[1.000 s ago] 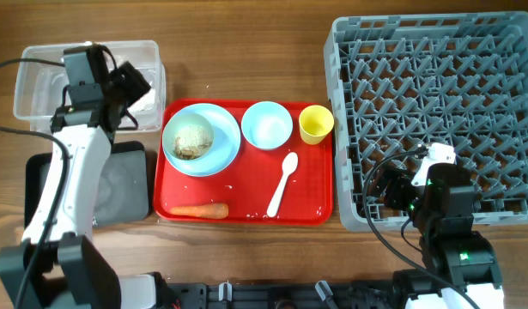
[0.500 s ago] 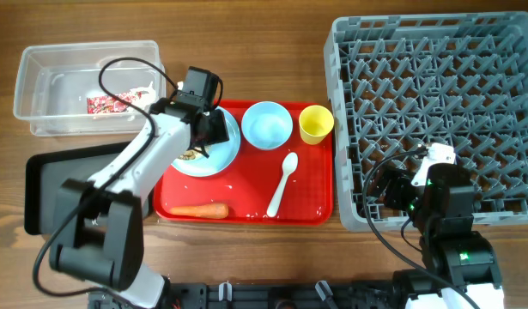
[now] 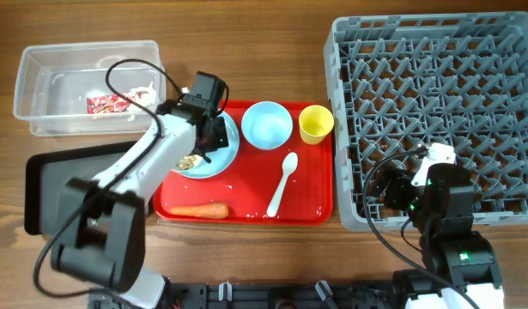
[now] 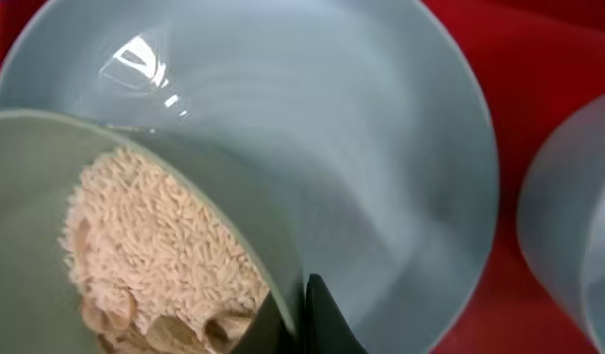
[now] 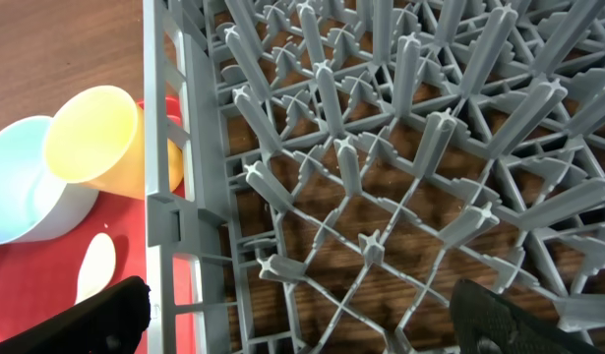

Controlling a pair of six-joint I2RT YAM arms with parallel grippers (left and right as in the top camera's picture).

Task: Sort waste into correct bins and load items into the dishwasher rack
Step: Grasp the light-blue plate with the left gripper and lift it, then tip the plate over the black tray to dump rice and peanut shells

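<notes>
My left gripper (image 3: 209,137) (image 4: 300,295) is shut on the rim of the pale green bowl (image 4: 27,197). That bowl holds rice-like scraps (image 4: 154,246) (image 3: 189,160) and sits on the light blue plate (image 3: 226,151) (image 4: 361,147). On the red tray (image 3: 246,204) also lie the light blue bowl (image 3: 266,124), yellow cup (image 3: 315,124), white spoon (image 3: 282,182) and carrot (image 3: 199,210). The red-and-white wrapper (image 3: 109,104) lies in the clear tub (image 3: 49,94). My right gripper (image 3: 397,189) (image 5: 302,315) hangs open over the near left corner of the dishwasher rack (image 3: 435,94).
The black tray (image 3: 66,184) lies in front of the clear tub, partly under my left arm. The rack's upright pegs (image 5: 381,147) fill the right wrist view, with the yellow cup (image 5: 100,138) just outside its wall.
My left arm swung from over the clear tub to the plate and shut its jaws on the green bowl's rim. The wrapper now lies in the tub. The right arm stayed still.
</notes>
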